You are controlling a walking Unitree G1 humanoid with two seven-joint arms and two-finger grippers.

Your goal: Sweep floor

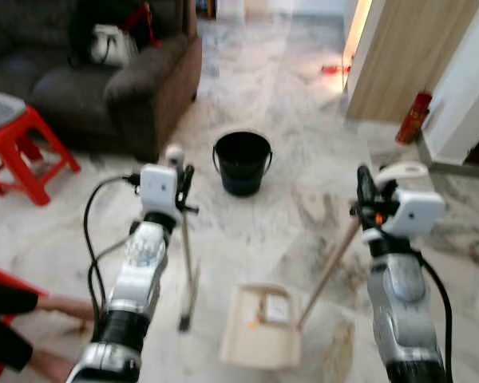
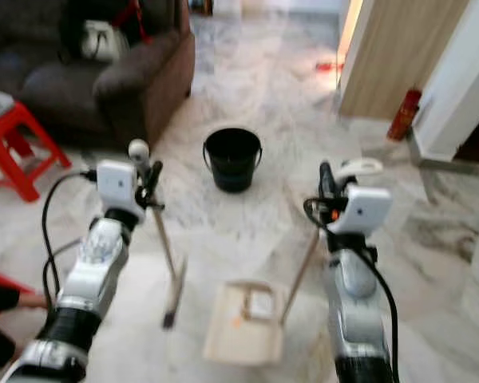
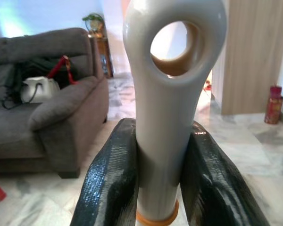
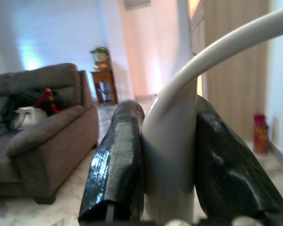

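both views blurred; dustpan (image 1: 259, 327) contents hard to make out.

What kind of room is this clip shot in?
Most likely a home living room: a dark sofa, a marble-tiled floor and a red stool, with a black bucket standing nearby.

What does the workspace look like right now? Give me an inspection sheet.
Surface: marble floor, pale and veined.
Job's things: broom upright, head on floor; cream dustpan flat on floor, its long handle sloping up to the right; black bucket beyond them.
Clutter: red stool; white bag on sofa.
Grippers: left claw shut on broom handle; right claw shut on dustpan handle.
Cables: black cable along left arm.
Surroundings: person's feet at left; fire extinguisher; wooden panel.
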